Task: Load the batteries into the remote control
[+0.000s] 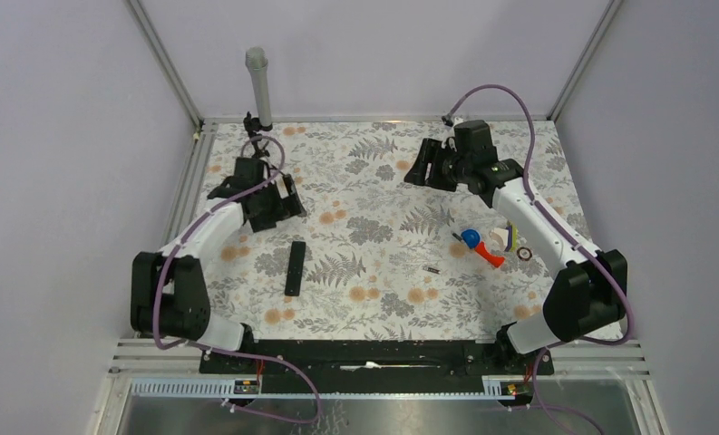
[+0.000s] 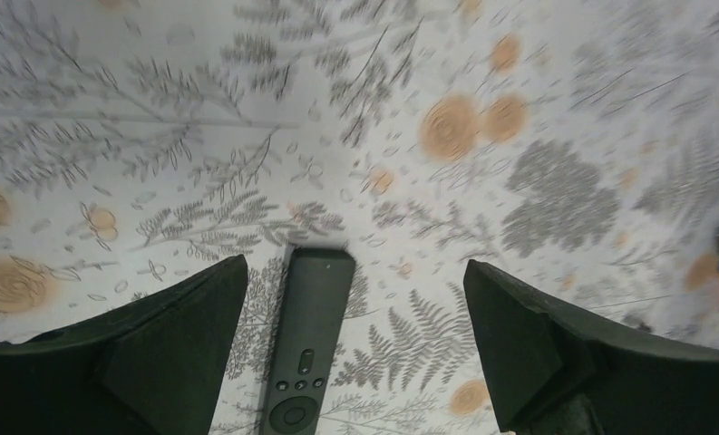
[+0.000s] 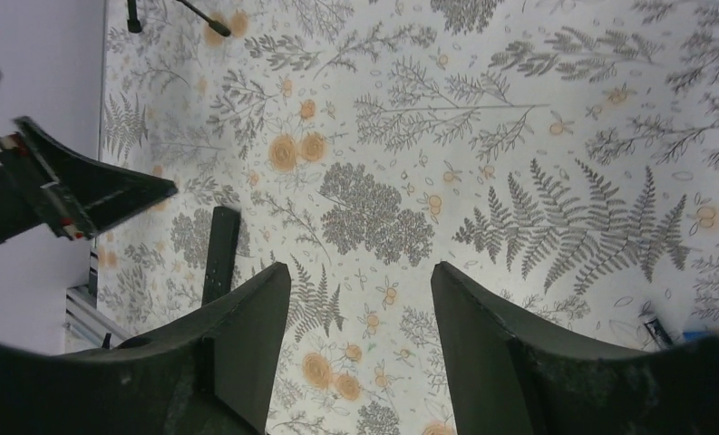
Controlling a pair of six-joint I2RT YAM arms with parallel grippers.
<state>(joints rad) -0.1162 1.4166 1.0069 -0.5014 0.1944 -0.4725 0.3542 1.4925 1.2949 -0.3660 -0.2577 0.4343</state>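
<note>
Fern-print bench (image 1: pixel 374 190) carries the remote control (image 1: pixel 295 267) flat at centre-left, with the battery (image 1: pixel 432 269) well apart rightward. It looks light, stiff and slick; I'd pinch its long edges. Left jaws spread wide above it, right jaws released and empty.

no legible text, no readable labels

Lower end of remote control (image 2: pixel 306 335) beyond left wrist view's edge
</note>
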